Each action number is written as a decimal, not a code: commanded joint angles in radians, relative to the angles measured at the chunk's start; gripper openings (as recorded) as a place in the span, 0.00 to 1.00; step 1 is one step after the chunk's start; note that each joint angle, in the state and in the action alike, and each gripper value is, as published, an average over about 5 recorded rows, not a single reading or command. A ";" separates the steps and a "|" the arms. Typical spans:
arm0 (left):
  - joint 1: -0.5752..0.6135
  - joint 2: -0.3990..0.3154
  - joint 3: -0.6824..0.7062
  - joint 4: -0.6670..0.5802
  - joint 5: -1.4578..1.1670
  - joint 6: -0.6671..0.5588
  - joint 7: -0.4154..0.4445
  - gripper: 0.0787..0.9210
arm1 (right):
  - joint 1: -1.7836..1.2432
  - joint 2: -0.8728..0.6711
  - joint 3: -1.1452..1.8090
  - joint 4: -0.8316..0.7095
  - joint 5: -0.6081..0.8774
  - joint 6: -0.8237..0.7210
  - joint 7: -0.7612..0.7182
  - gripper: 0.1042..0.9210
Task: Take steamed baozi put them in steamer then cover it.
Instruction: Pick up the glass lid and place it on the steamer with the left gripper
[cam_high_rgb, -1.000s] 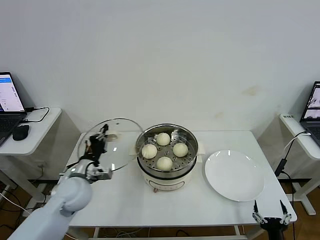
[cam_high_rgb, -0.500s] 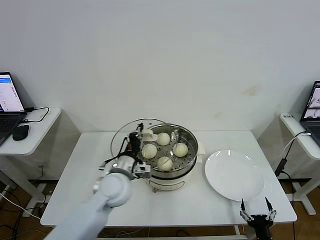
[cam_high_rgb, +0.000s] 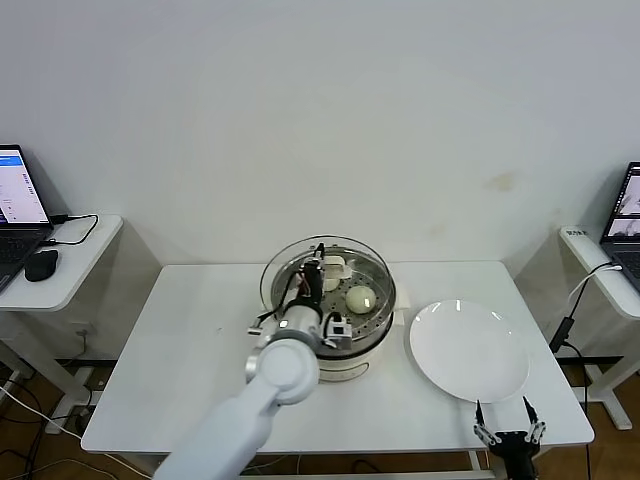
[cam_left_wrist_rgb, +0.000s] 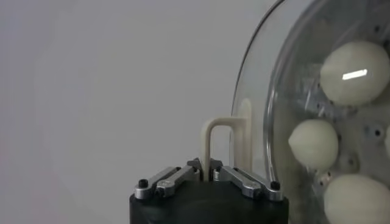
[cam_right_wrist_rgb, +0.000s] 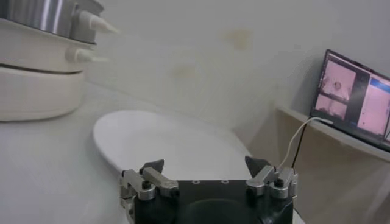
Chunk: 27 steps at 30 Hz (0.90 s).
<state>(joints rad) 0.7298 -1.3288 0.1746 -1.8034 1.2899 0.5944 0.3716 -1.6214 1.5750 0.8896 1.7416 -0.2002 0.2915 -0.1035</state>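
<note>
Now the cover (cam_high_rgb: 318, 262), clenched at its handle by the left pincer (cam_left_wrist_rgb: 210, 173), is held slightly off-centre over the steamer (cam_high_rgb: 383, 310), so a rim catch is risked if lowered misaligned; right pincer (cam_right_wrist_rgb: 207, 173) is parked released.

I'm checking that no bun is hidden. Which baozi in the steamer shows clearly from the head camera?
The baozi on the steamer's right side, toward the white plate; the left tool holding the cover hides the others.
</note>
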 joint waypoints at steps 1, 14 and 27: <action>-0.017 -0.113 0.029 0.128 0.078 0.009 0.021 0.08 | 0.002 -0.001 -0.005 -0.005 -0.003 0.003 -0.001 0.88; -0.025 -0.110 -0.001 0.193 0.079 -0.002 0.008 0.08 | -0.003 -0.007 -0.003 -0.017 -0.003 0.012 -0.002 0.88; -0.024 -0.117 -0.009 0.204 0.080 -0.008 -0.006 0.08 | -0.005 -0.005 -0.007 -0.018 -0.006 0.015 -0.003 0.88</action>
<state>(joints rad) 0.7061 -1.4374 0.1702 -1.6195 1.3632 0.5877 0.3668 -1.6261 1.5696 0.8828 1.7234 -0.2059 0.3056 -0.1064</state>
